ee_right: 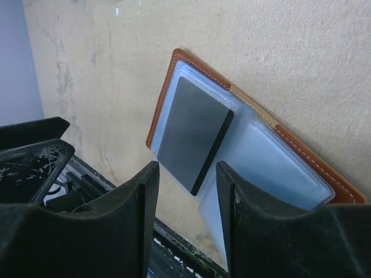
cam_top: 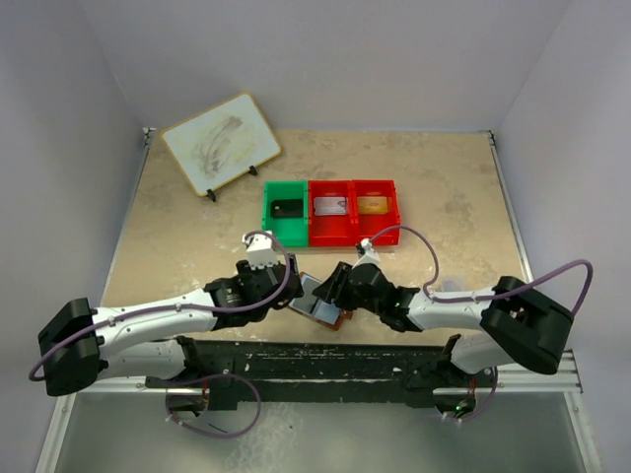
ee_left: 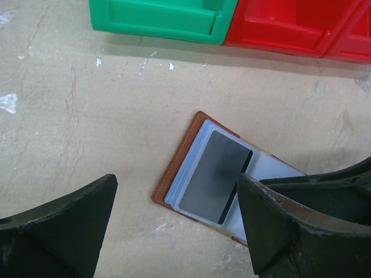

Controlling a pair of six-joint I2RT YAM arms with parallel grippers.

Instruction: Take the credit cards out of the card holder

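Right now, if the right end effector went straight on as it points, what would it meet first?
Most likely the dark grey card with a black stripe, lying in the opened brown leather card holder; its lower edge lies just ahead of the right end effector. Depth is unclear.

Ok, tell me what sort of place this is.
Probably a robot test cell: white walls box in the tabletop, the left arm and right arm share a rail, near red bins.

The card holder (ee_right: 278,156) is lying open on the counter (ee_right: 290,52), holding a dark grey card (ee_right: 194,133) in 1 clear sleeve. The right tool (ee_right: 187,169) is sitting at the card holder's near edge, its 2 fingers (ee_right: 133,214) standing apart.
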